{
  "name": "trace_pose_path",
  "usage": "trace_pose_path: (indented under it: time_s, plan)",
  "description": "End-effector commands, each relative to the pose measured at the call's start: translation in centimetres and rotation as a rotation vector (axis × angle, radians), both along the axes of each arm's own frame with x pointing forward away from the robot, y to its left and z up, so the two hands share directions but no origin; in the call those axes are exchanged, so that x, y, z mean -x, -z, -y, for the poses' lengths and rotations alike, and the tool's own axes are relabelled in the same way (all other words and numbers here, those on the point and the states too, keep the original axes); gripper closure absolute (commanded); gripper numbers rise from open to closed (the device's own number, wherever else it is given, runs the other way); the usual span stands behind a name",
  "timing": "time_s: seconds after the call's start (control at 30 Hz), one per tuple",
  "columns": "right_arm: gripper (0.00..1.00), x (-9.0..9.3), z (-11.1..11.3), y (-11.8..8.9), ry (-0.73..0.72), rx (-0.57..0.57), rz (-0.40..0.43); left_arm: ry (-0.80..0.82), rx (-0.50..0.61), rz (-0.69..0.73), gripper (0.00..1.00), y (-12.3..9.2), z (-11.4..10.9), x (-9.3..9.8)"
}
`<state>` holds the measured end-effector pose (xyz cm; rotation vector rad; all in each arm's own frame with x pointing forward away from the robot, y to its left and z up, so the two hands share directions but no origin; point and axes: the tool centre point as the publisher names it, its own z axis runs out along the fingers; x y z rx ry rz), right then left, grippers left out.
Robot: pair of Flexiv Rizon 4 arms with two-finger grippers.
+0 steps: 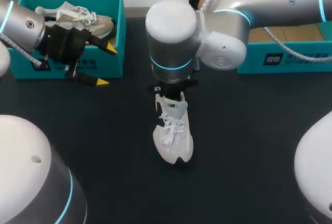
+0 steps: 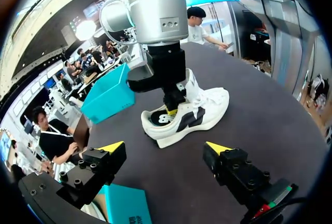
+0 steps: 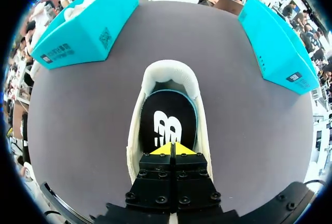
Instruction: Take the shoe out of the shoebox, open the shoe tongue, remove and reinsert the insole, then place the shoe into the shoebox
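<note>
A white lace-up shoe (image 1: 174, 136) stands upright on the dark table, toe toward me. My right gripper (image 3: 172, 149) is shut, its yellow tips pressed together inside the shoe's opening on the black insole (image 3: 168, 115). From the left wrist view, that right gripper (image 2: 171, 111) reaches down into the shoe (image 2: 199, 117) just behind the raised tongue. My left gripper (image 1: 106, 66) hangs open and holds nothing in front of the teal shoebox (image 1: 120, 24) at the back left, well apart from the shoe. Its yellow tips (image 2: 114, 147) point toward the shoe.
The left teal shoebox holds a second pale shoe (image 1: 78, 14). Another teal box (image 1: 290, 53) stands at the back right, behind my right arm. In the right wrist view both boxes, the left one (image 3: 88, 32) and the right one (image 3: 275, 42), flank the space beyond the shoe's heel.
</note>
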<state>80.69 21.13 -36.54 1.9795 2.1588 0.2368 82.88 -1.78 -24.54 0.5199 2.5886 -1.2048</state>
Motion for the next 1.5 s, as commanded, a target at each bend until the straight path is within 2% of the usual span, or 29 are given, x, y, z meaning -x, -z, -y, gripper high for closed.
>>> trace_pose_path:
  time_s: [0.03, 0.17, 0.27, 0.4, 0.5, 0.63, 0.7, 0.8, 0.97, 1.17, 1.27, 1.37, 1.5]
  plan:
    - [1.0, -0.6, -0.3, 1.7, -0.014, -0.002, -0.016, 0.0, -0.003, 0.0, 0.0, 0.0, 0.0, 0.0]
    - [1.0, -0.7, -0.3, 3.3, -0.021, 0.003, -0.045, 0.0, -0.003, 0.0, 0.0, 0.0, 0.0, 0.0]
    - [1.0, -0.5, -0.2, 3.7, -0.023, 0.016, -0.063, 0.0, -0.003, 0.0, 0.0, 0.0, 0.0, 0.0]
    - [1.0, -0.4, 0.5, 2.0, 0.017, 0.034, -0.021, 0.0, -0.003, 0.0, 0.0, 0.0, 0.0, 0.0]
    - [1.0, -1.2, 0.9, 0.6, 0.014, 0.064, 0.024, 0.0, -0.003, 0.0, 0.0, 0.0, 0.0, 0.0]
    - [1.0, -2.5, 1.0, 0.3, 0.005, 0.084, 0.081, 0.0, -0.003, 0.0, 0.0, 0.0, 0.0, 0.0]
    - [1.0, -3.3, 0.6, 0.7, -0.027, 0.082, 0.131, 0.0, -0.003, 0.0, 0.0, 0.0, 0.0, 0.0]
    - [1.0, -4.2, 0.2, 1.6, -0.05, 0.091, 0.155, 0.0, -0.003, 0.0, 0.0, 0.0, 0.0, 0.0]
    - [1.0, -4.8, 0.0, 3.7, -0.076, 0.086, 0.131, 0.0, -0.003, 0.0, 0.0, 0.0, 0.0, 0.0]
    - [1.0, -4.4, 0.1, 5.3, -0.098, 0.072, 0.085, 0.0, -0.003, 0.0, 0.0, 0.0, 0.0, 0.0]
    - [1.0, -3.7, 0.5, 4.5, -0.086, 0.074, 0.08, 0.0, -0.003, 0.0, 0.0, 0.0, 0.0, 0.0]
    - [1.0, -3.1, 0.6, 2.3, -0.074, 0.074, 0.061, 0.0, -0.003, 0.0, 0.0, 0.0, 0.0, 0.0]
    - [1.0, -2.3, 1.4, 0.0, -0.051, 0.097, -0.034, 0.0, -0.003, 0.0, 0.0, 0.0, 0.0, 0.0]
